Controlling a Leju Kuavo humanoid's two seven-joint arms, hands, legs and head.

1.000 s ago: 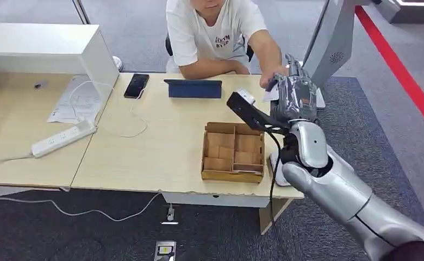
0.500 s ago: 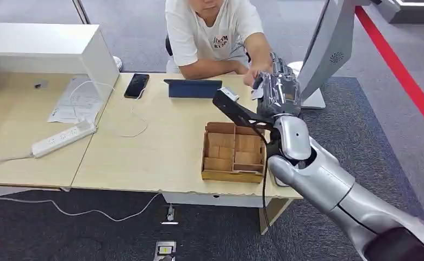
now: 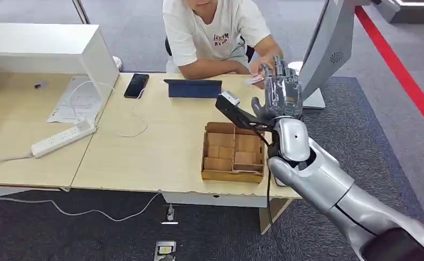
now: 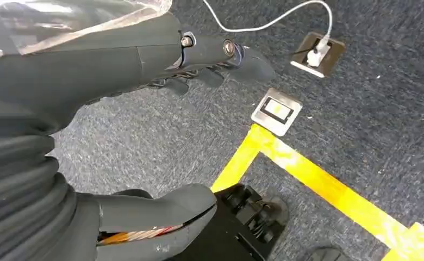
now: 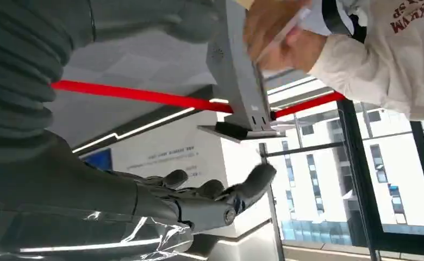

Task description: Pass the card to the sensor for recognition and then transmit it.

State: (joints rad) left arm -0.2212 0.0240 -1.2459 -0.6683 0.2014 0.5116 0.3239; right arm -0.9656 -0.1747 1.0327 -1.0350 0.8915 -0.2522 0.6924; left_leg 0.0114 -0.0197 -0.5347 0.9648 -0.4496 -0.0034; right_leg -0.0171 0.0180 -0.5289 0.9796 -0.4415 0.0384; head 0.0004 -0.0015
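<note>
Your left hand (image 4: 199, 65) hangs over the grey carpet, fingers loosely apart, holding nothing. Past the brown cardboard divider box (image 3: 233, 152), your silver right hand (image 3: 279, 97) has just let go, fingers now spread and empty. The thin white card (image 3: 255, 80) now sits in the seated person's hand (image 3: 262, 69), so the handover looks complete.

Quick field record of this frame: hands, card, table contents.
right hand: raised, fingers spread, holding nothing
left hand: hangs over grey carpet, holding nothing
card: small pale card in the seated person's hand
table: light wooden desk
on table: brown cardboard divided box, dark blue tablet case, black phone, white power strip
handover: card is with the person
</note>
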